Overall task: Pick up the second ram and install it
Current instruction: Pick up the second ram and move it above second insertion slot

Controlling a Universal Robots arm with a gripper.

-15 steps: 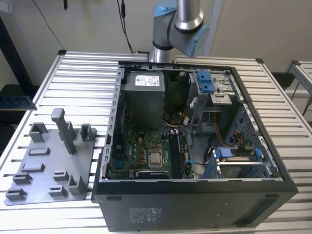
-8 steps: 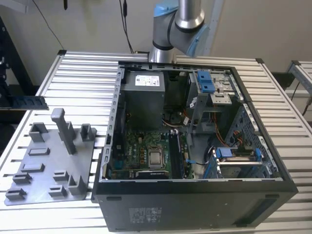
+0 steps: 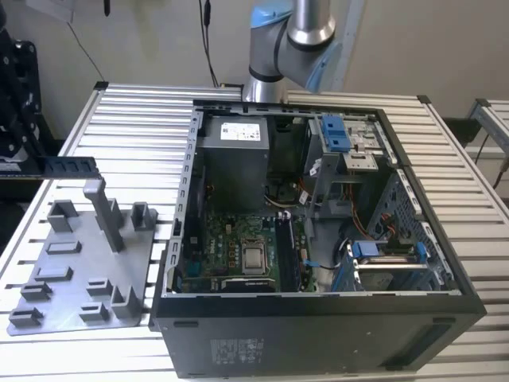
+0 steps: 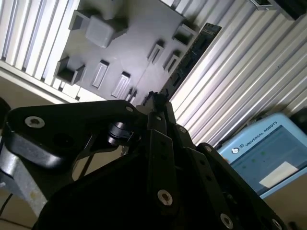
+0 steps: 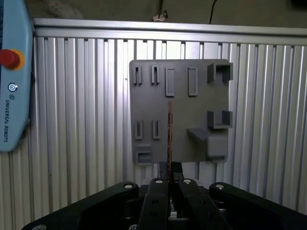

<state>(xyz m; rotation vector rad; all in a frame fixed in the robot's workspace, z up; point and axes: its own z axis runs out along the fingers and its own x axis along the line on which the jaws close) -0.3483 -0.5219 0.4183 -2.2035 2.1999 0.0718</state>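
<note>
My gripper (image 3: 38, 168) is shut on one end of the second ram (image 3: 73, 165), a long dark stick held level in the air at the exterior view's left, above the far edge of the grey holder plate (image 3: 79, 270). In the second wrist view the ram (image 4: 193, 51) sticks out from between the black fingers (image 4: 158, 120) over the plate (image 4: 129, 43). In the first wrist view it shows edge-on as a thin line (image 5: 169, 129) running out from the gripper (image 5: 169, 168).
An open black computer case (image 3: 445, 306) lies on the slatted aluminium table (image 3: 135, 119), with the green motherboard (image 3: 231, 251) and its memory slots (image 3: 291, 253) inside. Upright grey blocks (image 3: 105, 211) stand on the holder plate. A blue teach pendant (image 5: 14, 76) lies beyond the table edge.
</note>
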